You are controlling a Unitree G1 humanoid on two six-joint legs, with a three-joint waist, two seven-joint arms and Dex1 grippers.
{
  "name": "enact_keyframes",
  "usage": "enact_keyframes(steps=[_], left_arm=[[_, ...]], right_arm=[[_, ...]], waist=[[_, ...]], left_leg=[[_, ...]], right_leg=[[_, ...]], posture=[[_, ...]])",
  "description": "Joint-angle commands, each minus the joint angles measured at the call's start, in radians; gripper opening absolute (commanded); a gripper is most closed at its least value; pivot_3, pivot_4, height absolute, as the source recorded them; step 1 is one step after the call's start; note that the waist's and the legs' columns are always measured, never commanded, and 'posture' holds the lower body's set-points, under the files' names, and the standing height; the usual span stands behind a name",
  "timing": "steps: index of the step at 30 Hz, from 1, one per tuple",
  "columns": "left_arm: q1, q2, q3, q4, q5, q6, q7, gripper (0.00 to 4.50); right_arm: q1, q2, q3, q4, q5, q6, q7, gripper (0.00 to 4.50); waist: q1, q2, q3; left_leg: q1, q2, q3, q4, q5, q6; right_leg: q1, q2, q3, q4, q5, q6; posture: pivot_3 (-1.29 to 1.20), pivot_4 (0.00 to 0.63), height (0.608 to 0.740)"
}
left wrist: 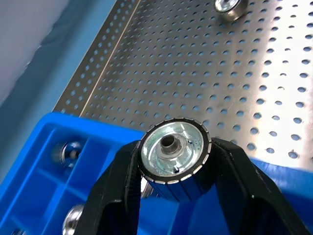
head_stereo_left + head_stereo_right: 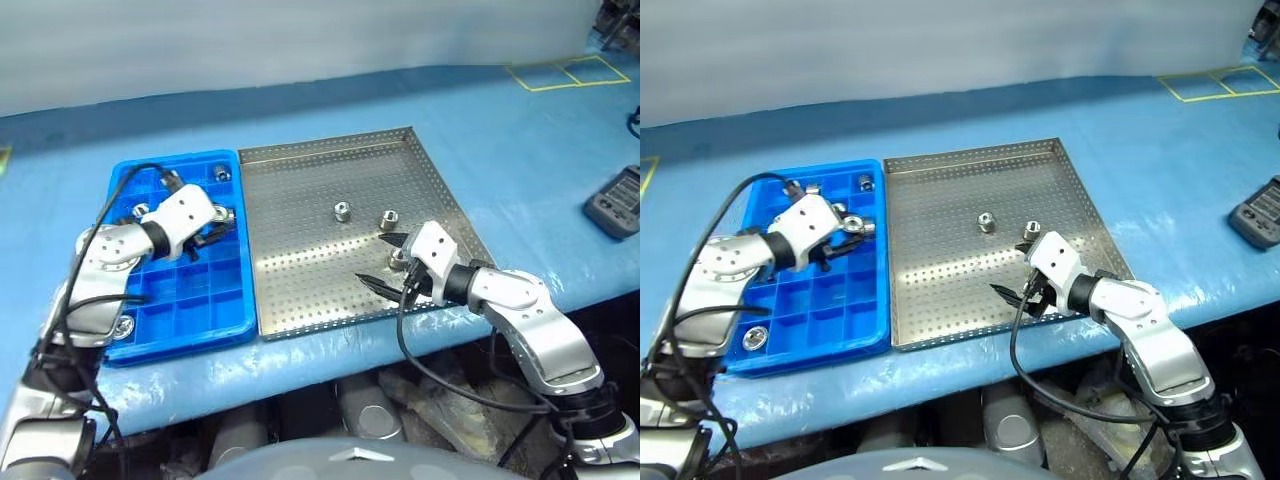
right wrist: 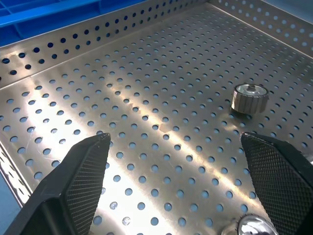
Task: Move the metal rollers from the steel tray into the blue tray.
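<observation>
The left gripper [image 1: 171, 196] hangs over the blue tray [image 2: 225, 325], its 2 black fingers [image 1: 117, 196] clenched on 1 of the metal rollers [image 1: 173, 152]. This held roller sits squarely between the jaws, its ribbed side pressed by both pads and its flat face with the central hole turned toward the wrist camera. In the head views it shows at the fingertips above the compartments near the tray's edge that borders the steel tray [image 2: 300, 170].

Other rollers already lie in the blue tray: 1 in a far compartment [image 2: 222, 174], 1 near the front left corner [image 2: 754, 338], and 2 more seen below the held one in the left wrist view [image 1: 68, 151].

The right gripper [image 2: 385, 262] is low over the near right part of the steel tray, its jaws spread wide and grasping nothing. 1 roller [image 2: 397, 257] stands on the perforated floor about between the 2 fingertips [image 3: 88, 166] and close to the wrist, untouched by either pad; its rim shows at the edge of the right wrist view [image 3: 250, 226]. A 2nd roller [image 2: 388, 219] stands just beyond the fingertips, and a 3rd [image 2: 342, 210] stands near the tray's middle, well clear of the jaws. All 3 stand upright with the hole facing up.

The 2 trays lie side by side, touching, on a blue table cover [image 2: 500, 130].
</observation>
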Motion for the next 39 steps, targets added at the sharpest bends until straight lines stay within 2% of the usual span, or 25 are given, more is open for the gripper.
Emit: enact_keyframes(steps=[1, 6, 12, 20, 29, 35, 39], left_arm=[[0.054, 0.030, 0.066, -0.111, -0.013, 0.037, 0.022, 1.84], [0.181, 0.044, 0.129, -0.196, -0.023, 0.087, 0.040, 1.84], [0.255, 0.021, 0.145, -0.224, -0.030, 0.118, 0.080, 1.84], [0.300, 0.012, 0.136, -0.229, -0.042, 0.125, 0.113, 1.84], [0.310, 0.019, 0.109, -0.203, -0.041, 0.119, 0.130, 1.84], [0.269, -0.005, 0.103, -0.186, -0.029, 0.144, 0.185, 3.79], [0.247, -0.008, 0.093, -0.193, -0.045, 0.129, 0.181, 3.79]], right_arm=[[-0.021, 0.000, -0.006, 0.001, 0.004, -0.026, 0.015, 4.50], [-0.027, 0.000, -0.001, 0.010, 0.002, -0.030, 0.026, 4.50], [-0.040, -0.001, 0.006, 0.022, -0.001, -0.033, 0.036, 4.50], [-0.049, -0.001, 0.006, 0.028, -0.004, -0.035, 0.047, 4.50], [-0.058, 0.000, 0.009, 0.035, -0.009, -0.039, 0.053, 4.50], [-0.058, 0.005, 0.009, 0.034, -0.014, -0.043, 0.047, 4.50], [-0.056, 0.013, 0.005, 0.034, -0.016, -0.051, 0.036, 4.50]], waist=[[0.019, 0.000, 0.000], [0.057, 0.000, 0.000], [0.089, 0.000, 0.000], [0.114, 0.000, 0.000], [0.117, 0.000, 0.000], [0.120, 0.000, 0.000], [0.120, 0.000, 0.000]], left_leg=[[0.000, 0.000, -0.001, 0.000, 0.000, 0.000], [-0.001, 0.000, -0.003, 0.000, -0.001, -0.002], [-0.001, 0.000, -0.006, 0.000, -0.001, -0.003], [-0.001, 0.001, -0.009, 0.000, -0.001, -0.004], [-0.002, 0.001, -0.012, 0.000, 0.000, -0.004], [-0.002, 0.001, -0.013, 0.000, 0.000, -0.005], [-0.002, 0.001, -0.013, 0.000, 0.000, -0.006]], right_leg=[[0.000, 0.000, -0.001, 0.000, 0.000, 0.000], [-0.001, 0.000, -0.003, 0.000, -0.001, -0.002], [0.001, 0.000, -0.007, 0.000, -0.002, -0.004], [0.001, 0.000, -0.010, 0.000, -0.003, -0.006], [0.002, -0.001, -0.014, 0.000, -0.003, -0.007], [0.002, -0.001, -0.015, 0.001, -0.003, -0.007], [0.003, -0.001, -0.015, 0.001, -0.003, -0.008]], posture=[[-0.17, 0.150, 0.740], [-0.16, 0.150, 0.740], [-0.14, 0.150, 0.740], [-0.13, 0.150, 0.740], [-0.13, 0.150, 0.740], [-0.13, 0.150, 0.740], [-0.13, 0.150, 0.740]])
